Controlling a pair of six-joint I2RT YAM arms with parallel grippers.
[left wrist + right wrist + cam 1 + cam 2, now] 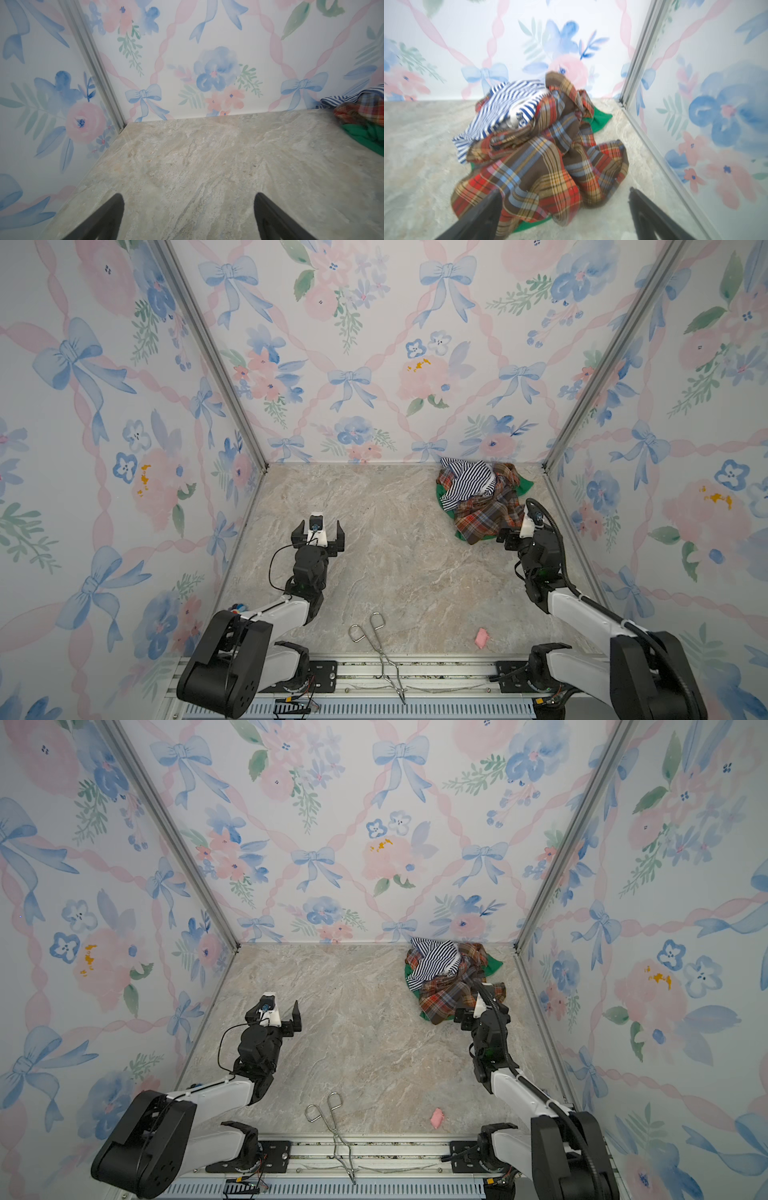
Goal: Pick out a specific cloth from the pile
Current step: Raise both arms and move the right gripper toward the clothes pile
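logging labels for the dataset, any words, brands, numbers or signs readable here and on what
None: no view shows readable text.
plaid shirt, striped cloth, green cloth: pattern or plain colour only, no visible tag or print.
metal tongs, pink scrap: no marking visible.
Both arms: no readable lettering; small coloured parts at their bases are too small to tell.
Walls: flowers and bows only.
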